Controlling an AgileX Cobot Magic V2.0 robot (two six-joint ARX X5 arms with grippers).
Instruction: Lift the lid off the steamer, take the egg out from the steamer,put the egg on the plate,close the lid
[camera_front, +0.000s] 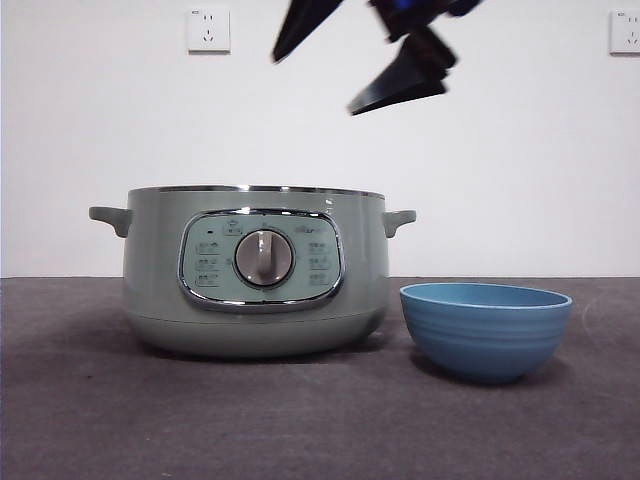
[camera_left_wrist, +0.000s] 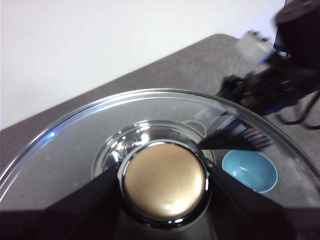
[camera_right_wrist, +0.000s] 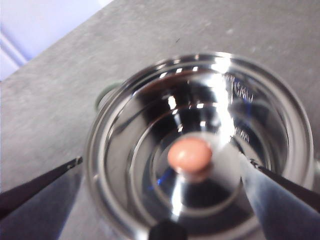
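Resting in steamer (camera_right_wrist: 200, 150): pinkish-orange egg (camera_right_wrist: 190, 155)

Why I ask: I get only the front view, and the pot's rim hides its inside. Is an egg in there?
Observer: Yes. A pinkish oval egg lies at the middle of the pale green round steamer, on its shiny steel floor.
Operator: Whose jaws hang above the pot?
Observer: Those of the right gripper. They are open, one on either side above the egg, not touching it.
Operator: And the lid?
Observer: The left gripper holds the chrome-rimmed glass lid by its round knob, off the pot.
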